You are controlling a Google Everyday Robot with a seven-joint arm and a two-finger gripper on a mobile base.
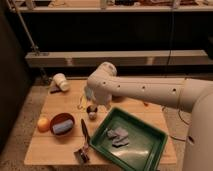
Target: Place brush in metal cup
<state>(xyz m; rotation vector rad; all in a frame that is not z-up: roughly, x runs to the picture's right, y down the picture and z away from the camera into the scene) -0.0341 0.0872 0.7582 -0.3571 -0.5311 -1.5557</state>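
The brush lies on the wooden table just left of the green tray, dark handle pointing away and blocky grey head near the front edge. The metal cup, small, dark and shiny, stands upright a short way beyond the handle's far end. My white arm reaches in from the right, bending over the table's middle. The gripper hangs at its end, close above and behind the metal cup, mostly merged with the arm's bulk. Nothing shows in it.
A green tray with grey crumpled pieces fills the front right. A dark red bowl holding something blue and an orange fruit sit at the left. A white cup lies at the back left. A yellowish wiry item lies near the metal cup.
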